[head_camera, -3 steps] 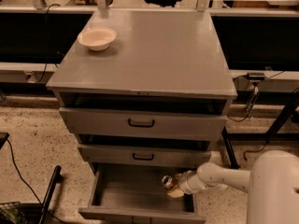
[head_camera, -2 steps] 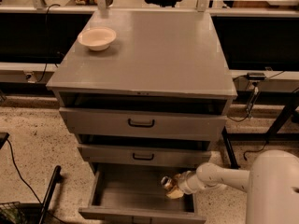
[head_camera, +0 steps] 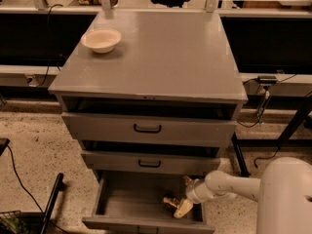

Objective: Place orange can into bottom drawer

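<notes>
Since you are dealing with a small, thin-walled drink can, you are handling something light, fairly stiff along its length yet easy to dent across the middle, and slick on its shiny skin; a hold across the body, near the middle and clear of the silver end, is looking like the safest one, with only a modest squeeze. The orange can [head_camera: 169,201] is lying tilted inside the bottom drawer [head_camera: 129,204], towards the right of the tray and nearer its front, right against the tip of the gripper [head_camera: 179,205]; the gripper is standing open, so it is not clasping the can. The arm [head_camera: 229,185] is reaching in from the right, coming off the white body [head_camera: 287,199] at the lower right, running low beside the cabinet and pointing leftward and slightly down; the wrist is sitting close below the face of the middle drawer [head_camera: 148,164], which is leaving little room overhead, so you are probably going to want any withdrawal running outward before upward. The beige bowl [head_camera: 101,39] is sitting on the bench [head_camera: 165,57] above, well apart from all this; it is playing no part.
</notes>
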`<act>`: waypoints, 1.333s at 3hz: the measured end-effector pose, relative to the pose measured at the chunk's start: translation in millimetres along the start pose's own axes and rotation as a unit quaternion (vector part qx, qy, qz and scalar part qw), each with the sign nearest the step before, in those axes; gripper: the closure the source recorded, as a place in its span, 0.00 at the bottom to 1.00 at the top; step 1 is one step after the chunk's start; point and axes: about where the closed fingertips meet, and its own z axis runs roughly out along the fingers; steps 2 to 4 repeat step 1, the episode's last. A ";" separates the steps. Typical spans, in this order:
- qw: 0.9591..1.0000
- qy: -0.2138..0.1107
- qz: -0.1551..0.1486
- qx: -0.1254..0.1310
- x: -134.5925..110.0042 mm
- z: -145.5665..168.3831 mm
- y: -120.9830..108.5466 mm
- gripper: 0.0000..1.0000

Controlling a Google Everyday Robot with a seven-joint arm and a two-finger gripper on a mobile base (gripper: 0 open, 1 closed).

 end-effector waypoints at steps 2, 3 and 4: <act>1.000 0.000 0.000 0.000 0.0 0.0 0.0 0.00; 1.000 0.000 0.000 0.000 0.0 0.0 0.0 0.00; 1.000 0.000 0.000 0.000 0.0 0.0 0.0 0.00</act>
